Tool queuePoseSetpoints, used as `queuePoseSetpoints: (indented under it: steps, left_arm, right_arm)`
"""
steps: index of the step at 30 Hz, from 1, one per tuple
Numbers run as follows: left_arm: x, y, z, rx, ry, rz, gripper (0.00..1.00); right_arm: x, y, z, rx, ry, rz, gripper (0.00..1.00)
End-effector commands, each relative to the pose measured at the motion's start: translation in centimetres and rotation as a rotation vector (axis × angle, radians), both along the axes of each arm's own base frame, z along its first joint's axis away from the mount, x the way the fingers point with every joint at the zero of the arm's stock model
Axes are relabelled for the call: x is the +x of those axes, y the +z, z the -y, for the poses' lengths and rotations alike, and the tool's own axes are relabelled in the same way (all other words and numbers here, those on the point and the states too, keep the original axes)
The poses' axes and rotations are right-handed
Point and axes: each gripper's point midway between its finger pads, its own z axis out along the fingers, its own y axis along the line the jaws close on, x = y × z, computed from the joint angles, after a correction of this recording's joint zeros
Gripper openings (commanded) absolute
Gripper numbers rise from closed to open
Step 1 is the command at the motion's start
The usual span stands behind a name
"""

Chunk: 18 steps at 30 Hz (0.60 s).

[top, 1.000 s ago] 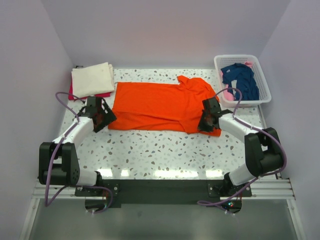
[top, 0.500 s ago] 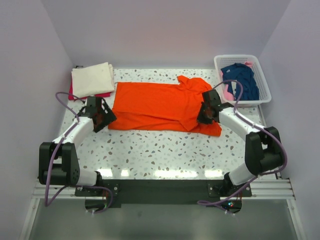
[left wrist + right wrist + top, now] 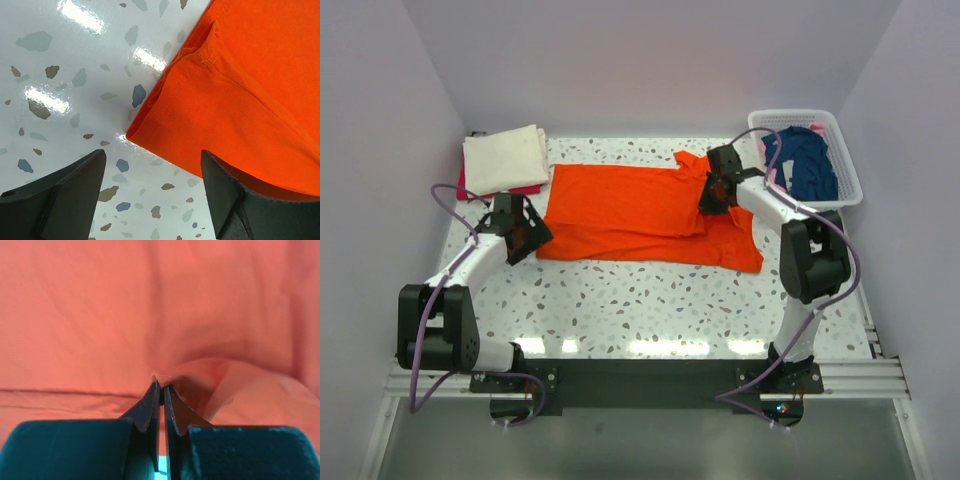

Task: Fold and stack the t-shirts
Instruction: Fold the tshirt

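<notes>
Moved rearward since a second ago, right gripper [image 3: 712,196] holds orange t-shirt [image 3: 620,212] cloth in closed jaws; I lay the fold smoothly, with left gripper [image 3: 152,162] jaws wide.

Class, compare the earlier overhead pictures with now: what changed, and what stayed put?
The right tool shut on the right part of the orange t-shirt and pulled it away from the robot, slightly left. The left tool stayed open at the shirt's near left corner; the cream t-shirt and basket did not move.
</notes>
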Motion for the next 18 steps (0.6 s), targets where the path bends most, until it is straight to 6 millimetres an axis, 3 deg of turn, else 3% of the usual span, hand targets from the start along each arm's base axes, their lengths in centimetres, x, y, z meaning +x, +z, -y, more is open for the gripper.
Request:
queuePoseSetpoints:
  steps: [1,10,12,14,18]
  left_arm:
    - [1.1,1.1,-0.3,0.008,-0.007,0.045,0.81]
    - [1.1,0.7,-0.2,0.006,-0.007,0.035,0.81]
    - [1.2,0.8,-0.1,0.004,-0.013,0.039,0.82]
    - [1.3,0.9,0.0,-0.002,-0.018,0.042,0.82]
    - [1.4,1.0,0.2,-0.011,-0.03,0.047,0.83]
  right_arm:
    - [1.7,1.2,-0.5,0.007,0.015,0.017,0.03]
    - [4.4,1.0,-0.7,0.027,0.0,0.027,0.06]
    - [4.7,0.6,-0.6,0.028,0.0,0.022,0.12]
    - [5.0,0.6,-0.5,0.027,-0.003,0.03,0.25]
    - [6.5,2.3,0.3,0.018,-0.005,0.075,0.43]
